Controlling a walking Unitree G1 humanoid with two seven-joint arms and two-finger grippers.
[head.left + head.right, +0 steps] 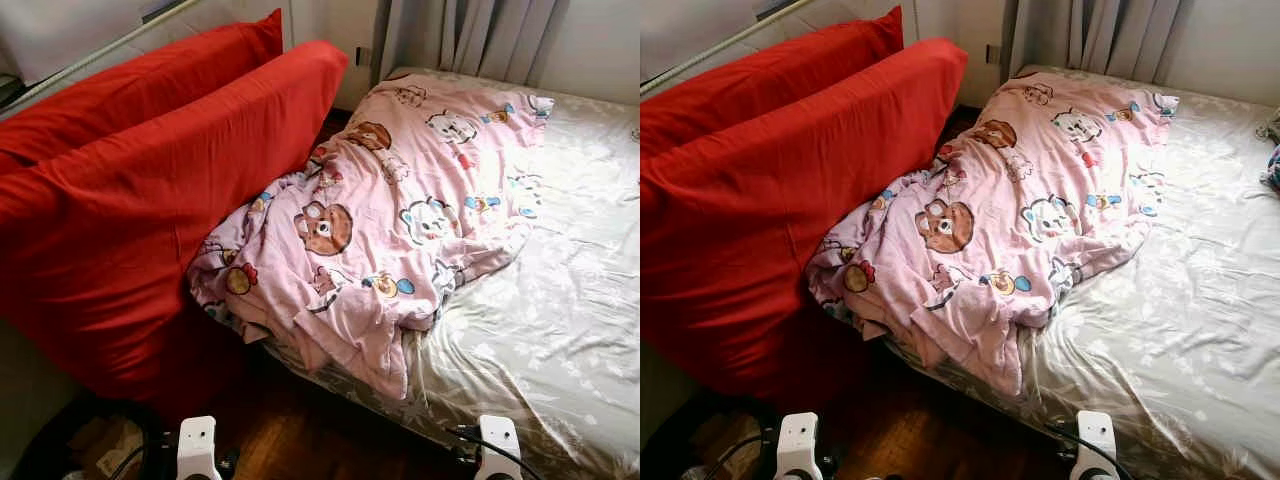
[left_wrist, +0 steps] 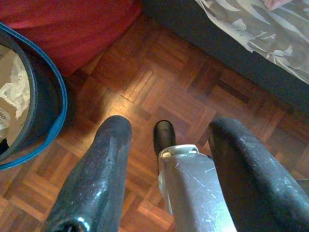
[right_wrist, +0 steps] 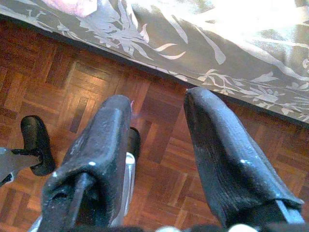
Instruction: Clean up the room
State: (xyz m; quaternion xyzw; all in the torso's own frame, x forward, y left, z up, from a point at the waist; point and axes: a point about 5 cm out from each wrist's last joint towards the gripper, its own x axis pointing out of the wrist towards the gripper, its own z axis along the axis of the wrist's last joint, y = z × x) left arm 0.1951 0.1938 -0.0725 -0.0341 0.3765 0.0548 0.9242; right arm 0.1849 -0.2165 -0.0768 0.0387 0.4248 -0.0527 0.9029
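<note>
A pink blanket (image 1: pixel 400 215) printed with cartoon bears and other animals lies crumpled on the left half of the bed (image 1: pixel 570 310), running from the far head end down to the near left corner, where one fold hangs over the edge. The bed wears a pale grey sheet with a leaf pattern, bare and lightly wrinkled on its right side. Two large red cushions (image 1: pixel 150 190) stand on edge left of the bed, one behind the other, the nearer one touching the blanket's left margin.
</note>
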